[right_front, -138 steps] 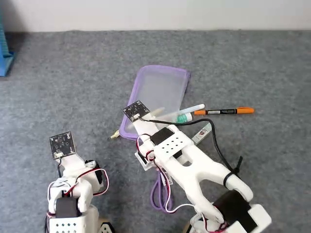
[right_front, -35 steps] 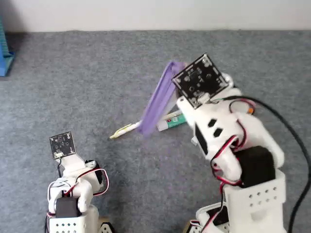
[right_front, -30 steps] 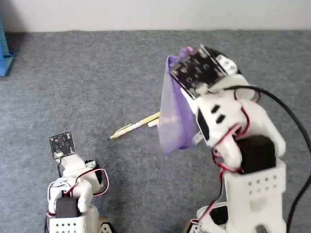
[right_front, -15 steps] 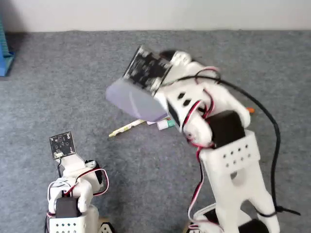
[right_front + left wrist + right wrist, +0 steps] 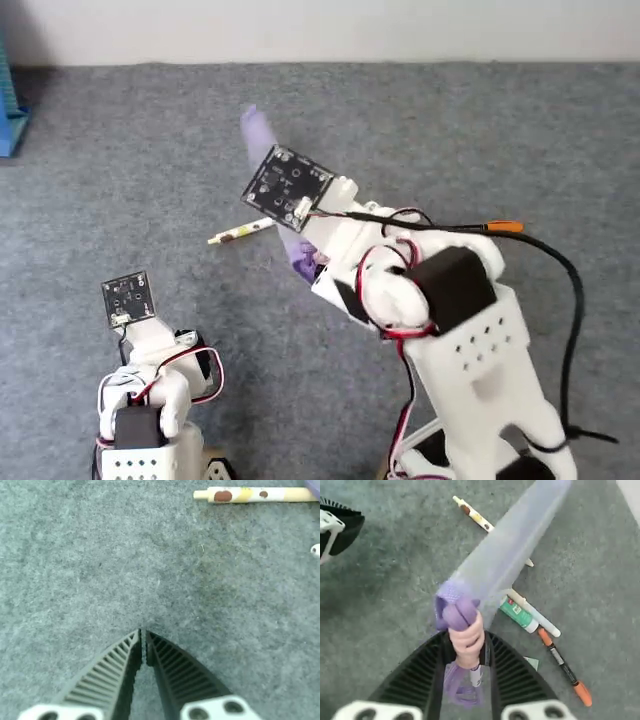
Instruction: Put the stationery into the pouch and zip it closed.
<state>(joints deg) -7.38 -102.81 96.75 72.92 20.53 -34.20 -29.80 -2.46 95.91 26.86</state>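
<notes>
While the left gripper [image 5: 143, 633] hangs with its fingers together above the grey tabletop [image 5: 120, 160] close to the near left corner, the right gripper [image 5: 465, 641] is clamped on one purple end of the pouch [image 5: 506, 555] and holds it in the air over the middle. On the tabletop beneath and beside it lie a yellow pen [image 5: 473, 513], a green tube [image 5: 518, 613], a white pen [image 5: 540, 621] and, more toward the right edge, an orange marker [image 5: 561, 666].

Translucent purple pouch [image 5: 510, 550] aloft, tilted; stationery [image 5: 519, 612] scattered beneath.
</notes>
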